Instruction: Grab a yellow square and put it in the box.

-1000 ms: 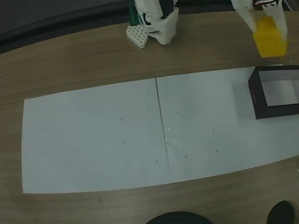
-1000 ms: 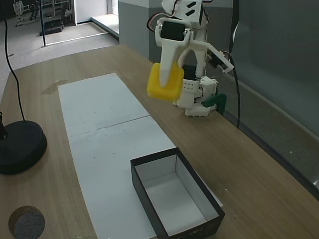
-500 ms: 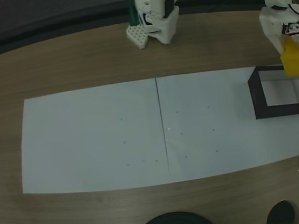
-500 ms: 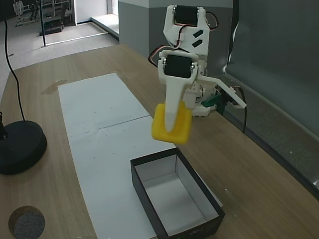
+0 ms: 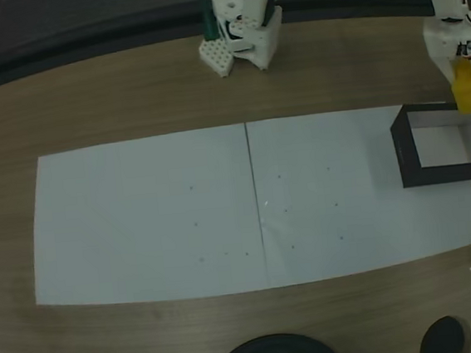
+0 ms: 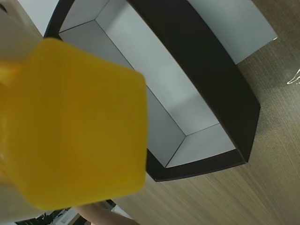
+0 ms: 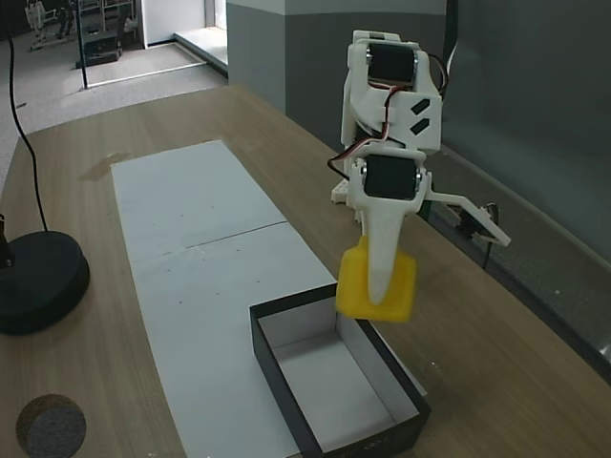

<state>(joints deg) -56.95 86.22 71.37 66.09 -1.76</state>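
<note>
From where I sat at the controls, I saw the gripper (image 7: 380, 286) closed on the yellow square (image 7: 401, 289), its white fingers (image 7: 380, 262) clamped against the cube's sides so that it hung in the air, clear of the table (image 7: 496, 382). In a fixed view from the side, the cube hovered just above the far end of the box (image 7: 334, 386), over the rim nearest the arm's base, and it was not yet down inside the walls. In a fixed view from above, the yellow square (image 5: 469, 91) showed at the far right, right at the upper edge of the box (image 5: 409, 156), with the gripper (image 5: 464, 79) pointing down onto it from the arm that reached across from its base (image 5: 243, 38) at the back of the table. The wrist view gave me the yellow square (image 6: 75, 126) large and blurred across the left half of the picture, and beyond it the box (image 6: 206, 84) lay open, its white inside bare and its black walls running diagonally. The box sat on the right end of the white paper (image 5: 181, 215) spread along the wooden table (image 5: 127, 95). In the side view a black round stand base (image 7: 38, 281) rested on the table at the left, well apart from the box.
</note>
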